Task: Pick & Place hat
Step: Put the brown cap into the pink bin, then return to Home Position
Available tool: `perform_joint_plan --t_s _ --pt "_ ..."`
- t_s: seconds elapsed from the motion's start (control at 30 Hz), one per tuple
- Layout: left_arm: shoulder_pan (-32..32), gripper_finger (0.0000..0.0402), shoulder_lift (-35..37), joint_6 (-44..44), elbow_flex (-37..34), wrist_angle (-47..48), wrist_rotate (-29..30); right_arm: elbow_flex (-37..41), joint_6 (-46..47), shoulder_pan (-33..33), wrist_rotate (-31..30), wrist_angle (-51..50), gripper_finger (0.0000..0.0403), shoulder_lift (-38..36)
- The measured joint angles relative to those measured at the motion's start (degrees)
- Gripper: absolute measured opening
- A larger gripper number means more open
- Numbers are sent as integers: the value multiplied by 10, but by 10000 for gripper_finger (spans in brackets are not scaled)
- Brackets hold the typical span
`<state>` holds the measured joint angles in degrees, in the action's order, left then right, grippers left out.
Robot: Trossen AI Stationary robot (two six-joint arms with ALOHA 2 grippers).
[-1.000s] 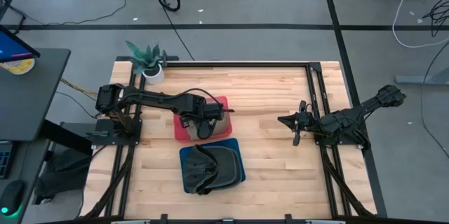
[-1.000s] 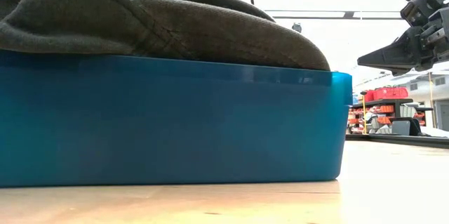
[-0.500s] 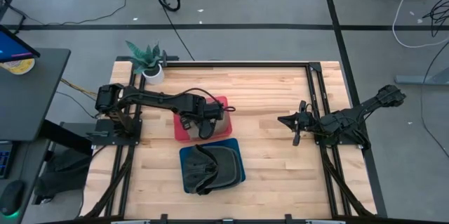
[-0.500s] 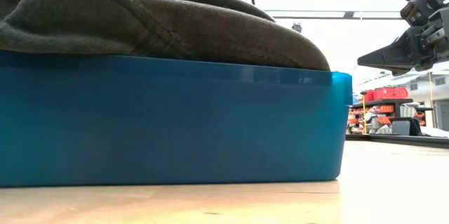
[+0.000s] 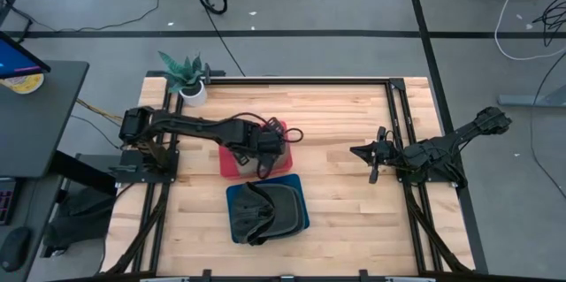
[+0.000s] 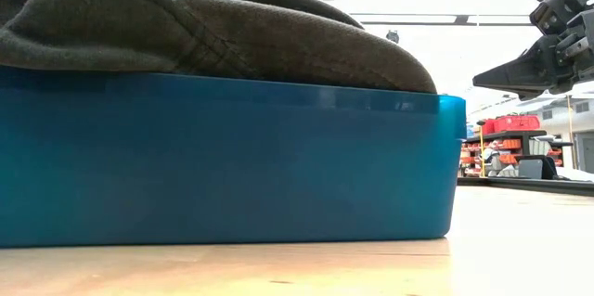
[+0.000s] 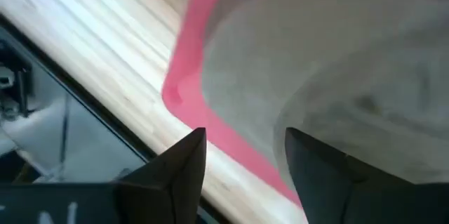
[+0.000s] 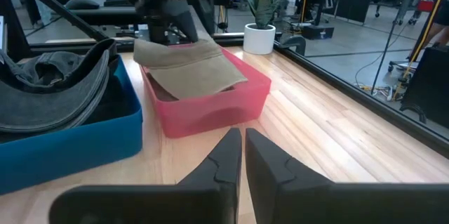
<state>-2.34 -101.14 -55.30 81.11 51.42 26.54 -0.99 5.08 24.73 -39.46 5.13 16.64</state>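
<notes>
Tan hat (image 8: 193, 69): we see it lying in the pink bin (image 8: 231, 108), its flat brim reaching over the bin's rim on the blue bin's side.
Pink bin: it sits on the wooden table (image 5: 340, 194), just beside the blue bin (image 5: 299, 220), on the side toward the potted plant (image 5: 187, 77).
Dark hat (image 5: 261, 209): we find it heaped in the blue bin, rising above the bin's wall in the low view.
Left gripper (image 5: 265, 151): it hangs over the pink bin at the end of an arm stretched almost flat across the table from its base at the left edge; in the left wrist view its two fingers (image 7: 175, 171) stand spread, with the bin's pink rim and the pale cloth showing between them, and nothing pinched.
Right gripper (image 5: 375, 163): it waits well apart from both bins near the right edge, arm folded low, pointing toward the table's middle; in the right wrist view we see its fingers (image 8: 219, 164) pressed nearly together on nothing.
</notes>
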Motion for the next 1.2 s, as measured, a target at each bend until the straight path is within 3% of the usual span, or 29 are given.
perform_joint_plan --t_s 0.2,0.5,0.57,0.73,0.8,0.87,1.03,1.13,1.2 --pt "-2 193 1 96 69 58 -62 0 0 0 0 0 25 0" --pt "-1 193 1 361 133 71 -49 0 0 0 0 0 25 0" --pt "-1 193 2 411 133 105 -101 0 0 0 0 0 25 0" --pt "-5 193 6 446 108 82 -319 0 0 0 0 0 25 0" --pt "-12 193 9 456 93 41 -352 0 0 0 0 0 25 0" --pt "-21 193 18 465 79 25 -332 0 0 0 0 0 25 0" --pt "-39 193 62 508 23 -35 -195 0 0 0 0 2 25 0" --pt "-44 193 123 518 -50 -121 -144 0 0 0 0 3 25 0" --pt "-44 193 171 520 -113 -190 -144 0 0 0 0 3 25 0"
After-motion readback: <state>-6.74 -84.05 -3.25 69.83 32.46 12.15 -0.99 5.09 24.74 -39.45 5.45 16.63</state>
